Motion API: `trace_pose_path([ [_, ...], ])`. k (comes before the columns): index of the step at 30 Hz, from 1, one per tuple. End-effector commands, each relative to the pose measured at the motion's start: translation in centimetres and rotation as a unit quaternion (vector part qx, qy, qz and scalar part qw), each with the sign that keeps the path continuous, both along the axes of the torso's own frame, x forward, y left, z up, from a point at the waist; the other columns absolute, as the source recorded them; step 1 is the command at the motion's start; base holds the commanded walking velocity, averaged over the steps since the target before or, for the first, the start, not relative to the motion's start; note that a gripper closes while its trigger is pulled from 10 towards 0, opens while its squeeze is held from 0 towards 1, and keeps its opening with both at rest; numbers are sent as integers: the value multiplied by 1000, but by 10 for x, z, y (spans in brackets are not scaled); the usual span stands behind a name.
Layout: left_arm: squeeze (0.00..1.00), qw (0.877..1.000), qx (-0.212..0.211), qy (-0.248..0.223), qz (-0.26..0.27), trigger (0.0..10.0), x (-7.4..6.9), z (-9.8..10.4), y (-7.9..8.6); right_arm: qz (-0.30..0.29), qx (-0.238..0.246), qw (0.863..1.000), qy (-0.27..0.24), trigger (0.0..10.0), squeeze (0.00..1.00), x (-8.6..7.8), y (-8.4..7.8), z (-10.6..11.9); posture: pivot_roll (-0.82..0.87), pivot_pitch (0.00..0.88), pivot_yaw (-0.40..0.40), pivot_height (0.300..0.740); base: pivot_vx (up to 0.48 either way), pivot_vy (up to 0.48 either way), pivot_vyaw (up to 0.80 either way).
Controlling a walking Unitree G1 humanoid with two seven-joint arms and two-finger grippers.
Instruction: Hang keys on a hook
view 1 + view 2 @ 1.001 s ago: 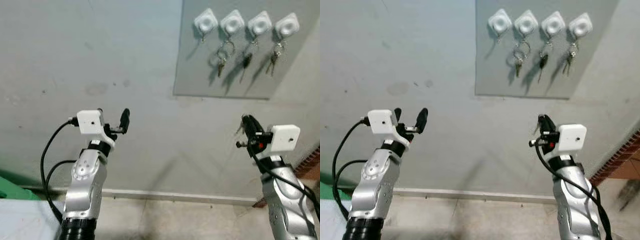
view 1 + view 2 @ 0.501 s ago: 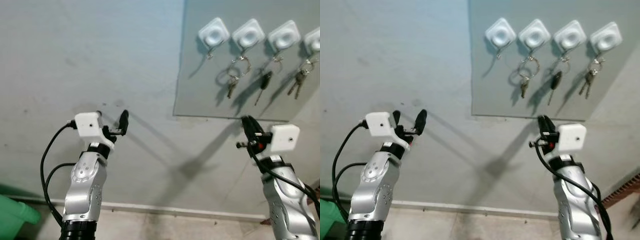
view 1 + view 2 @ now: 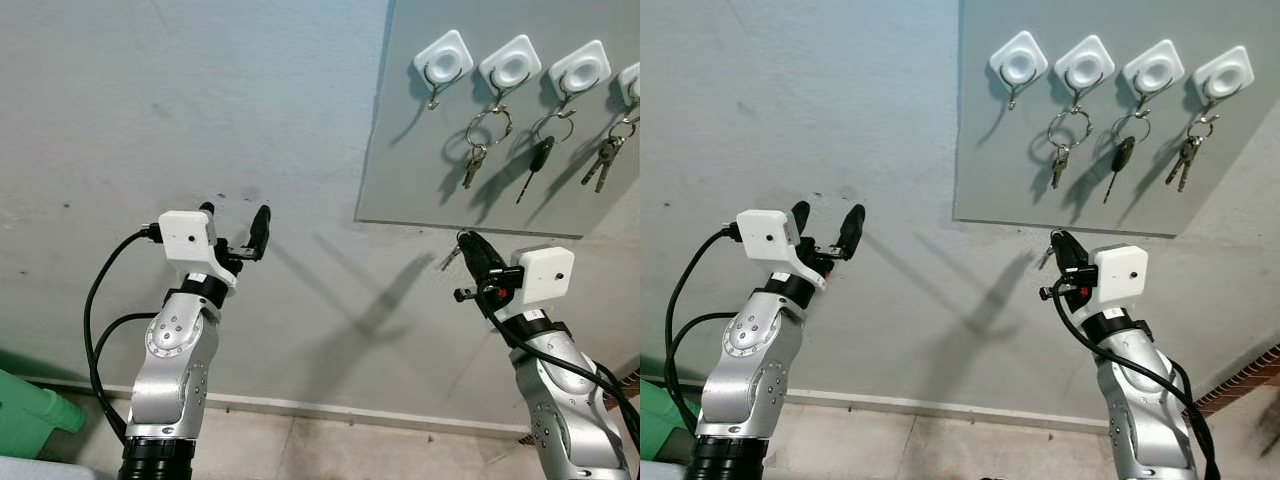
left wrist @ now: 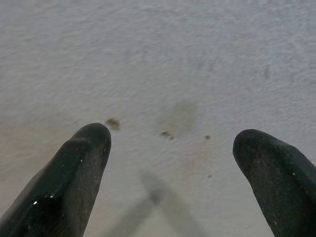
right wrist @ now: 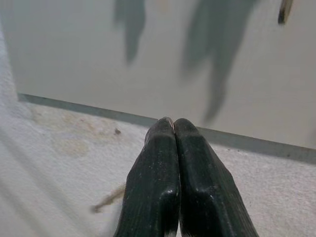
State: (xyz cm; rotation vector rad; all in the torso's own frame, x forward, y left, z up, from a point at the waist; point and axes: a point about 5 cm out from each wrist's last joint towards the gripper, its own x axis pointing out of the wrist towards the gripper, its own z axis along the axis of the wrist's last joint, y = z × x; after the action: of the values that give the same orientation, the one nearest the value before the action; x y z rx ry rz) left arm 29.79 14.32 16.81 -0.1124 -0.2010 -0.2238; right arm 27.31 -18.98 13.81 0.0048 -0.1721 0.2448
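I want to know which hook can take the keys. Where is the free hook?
In the head views, the free hook is the leftmost of four on the grey board, next to the hook holding a ring with one key, above and left of the right gripper.

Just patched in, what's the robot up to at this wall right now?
It faces a grey board with four white hooks. The leftmost hook is bare; the other three each hold keys. The right gripper is raised just below the board, fingers pinched shut on a small key that pokes out beside them. The left gripper is held up open toward the bare wall, holding nothing. Nothing is hung yet.
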Motion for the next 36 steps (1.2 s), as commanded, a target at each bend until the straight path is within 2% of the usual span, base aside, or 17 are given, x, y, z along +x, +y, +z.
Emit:
trace_pose_path([
  [1, 0, 999, 17, -18, -29, 10000, -5, 8, -9, 22, 1, 1000, -8, 10000, 0, 2, 3, 7, -29, 95, -25, 740, 0, 0, 0],
  [4, 0, 998, 23, -27, -44, 10000, -8, 11, -15, 39, 1, 999, -9, 10000, 0, 2, 6, 9, -29, 95, -25, 740, 0, 0, 0],
  [8, 0, 992, 46, -54, -108, 10000, -22, 16, -34, 84, 2, 996, -10, 10000, 0, -2, 15, 12, -28, 102, -29, 740, 0, 0, 0],
  [16, 0, 981, 46, -72, -175, 10000, -38, 21, -52, 172, 20, 985, -12, 10000, 0, -14, 33, 19, -31, 106, -30, 740, 0, 0, 0],
  [23, 0, 976, 41, -99, -188, 10000, -36, 42, -55, 222, 54, 973, -46, 10000, 0, -16, 47, 43, -30, 104, -27, 740, 0, 0, 0],
  [26, 0, 975, 40, -110, -191, 10000, -35, 48, -54, 226, 58, 970, -62, 10000, 0, -16, 49, 51, -29, 100, -25, 740, 0, 0, 0],
  [36, 0, 974, 46, -111, -193, 10000, -32, 48, -55, 222, 77, 965, -114, 10000, 0, -16, 49, 76, -39, 91, -15, 740, 0, 0, 0],
])
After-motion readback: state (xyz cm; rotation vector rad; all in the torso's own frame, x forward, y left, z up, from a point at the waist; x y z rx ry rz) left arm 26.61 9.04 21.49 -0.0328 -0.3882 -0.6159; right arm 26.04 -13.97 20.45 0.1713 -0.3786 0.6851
